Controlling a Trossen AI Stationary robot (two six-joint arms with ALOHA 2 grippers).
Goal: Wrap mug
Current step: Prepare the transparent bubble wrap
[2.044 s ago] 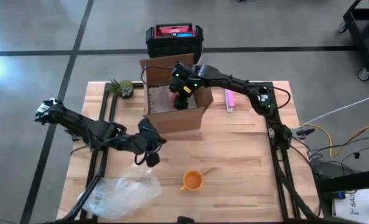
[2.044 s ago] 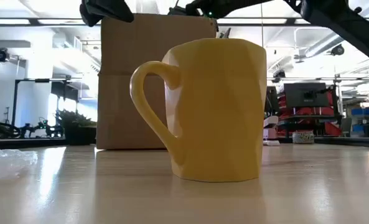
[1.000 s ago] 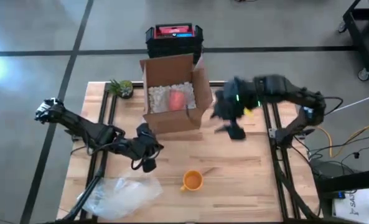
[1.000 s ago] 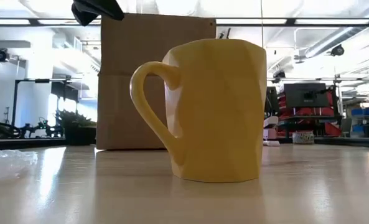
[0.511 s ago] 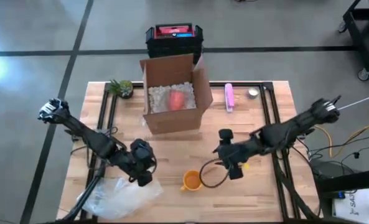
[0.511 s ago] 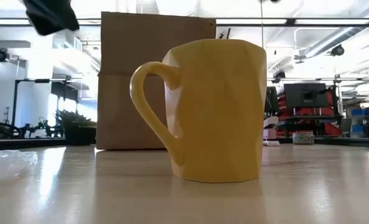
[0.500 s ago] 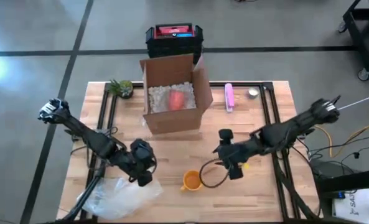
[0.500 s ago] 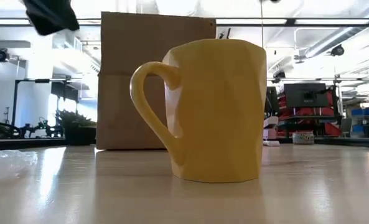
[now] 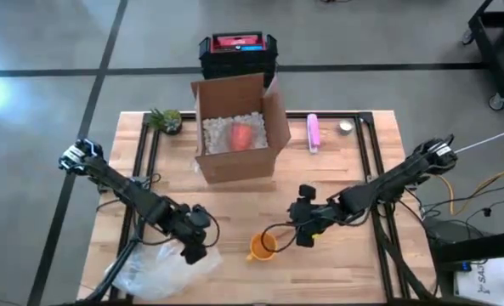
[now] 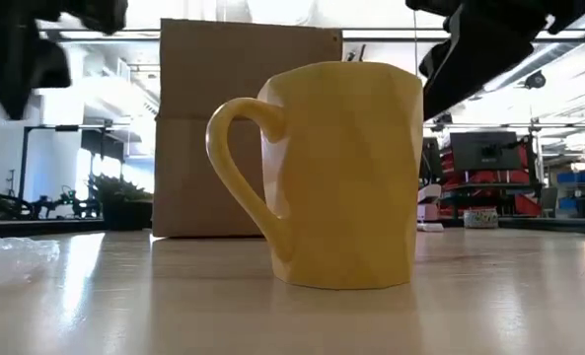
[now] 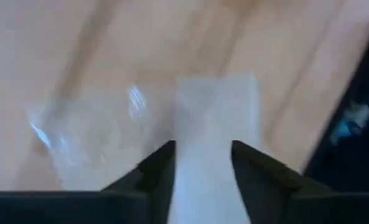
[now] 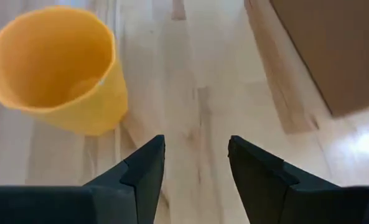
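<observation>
Both claws hang open and empty as we close in for the wrap. Our right gripper (image 9: 303,237) hovers low, just right of the mug (image 9: 263,246), its fingers (image 12: 144,174) spread with bare table between them and the mug near but not yet touched. The mug stands upright near the front edge of the table (image 9: 336,187), about midway across, its handle toward the left in the low view. Our left gripper (image 9: 192,252) hangs over the far right edge of the plastic wrap (image 9: 154,263), fingers (image 11: 156,171) parted above the clear sheet, which lies crumpled at the front left corner, a little apart from the mug.

We judge this the approach step: nothing is gripped, nothing wrapped. Next, we think, the left claw must drop and pinch the film, the right must close on the mug's rim or wall, and the two be brought together.

Farther back stand an open box (image 9: 239,136) of packing fill, a small plant (image 9: 167,119) and a pink object (image 9: 314,133).
</observation>
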